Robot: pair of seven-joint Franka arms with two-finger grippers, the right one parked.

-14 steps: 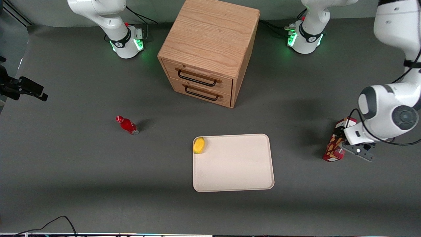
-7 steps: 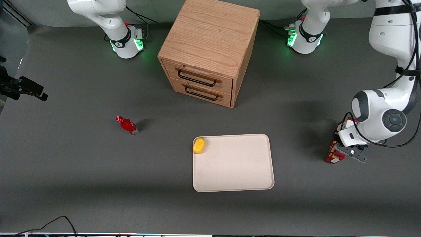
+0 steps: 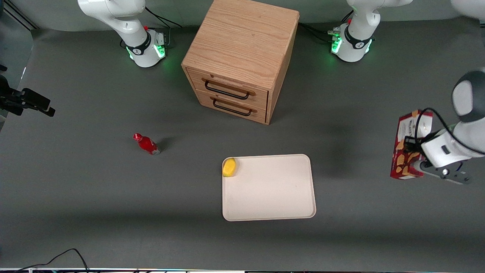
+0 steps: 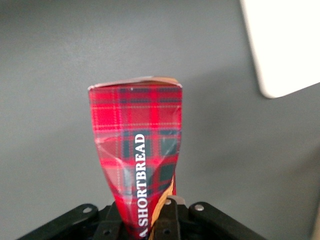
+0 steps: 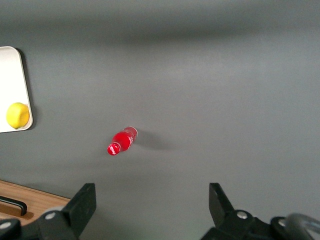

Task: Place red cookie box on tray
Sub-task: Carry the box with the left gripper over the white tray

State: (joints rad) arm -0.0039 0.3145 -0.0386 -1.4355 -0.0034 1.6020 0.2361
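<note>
The red cookie box (image 3: pixel 408 146) is a slim dark-red carton with a white end panel and cookie pictures. My left gripper (image 3: pixel 415 157) is shut on it and holds it above the table, toward the working arm's end. In the left wrist view the box (image 4: pixel 137 155) shows red tartan with white lettering, and its pinched end sits between the gripper's (image 4: pixel 150 225) fingers. The cream-white tray (image 3: pixel 273 193) lies flat on the table in front of the drawer cabinet, well apart from the box. One corner of the tray (image 4: pixel 285 45) shows in the left wrist view.
A yellow lemon (image 3: pixel 229 167) lies in a corner of the tray. A wooden two-drawer cabinet (image 3: pixel 238 57) stands farther from the front camera than the tray. A small red bottle (image 3: pixel 147 144) stands toward the parked arm's end.
The gripper has lifted the cookie box off the table. Box and gripper have moved up and farther toward the working arm's end of the table.
</note>
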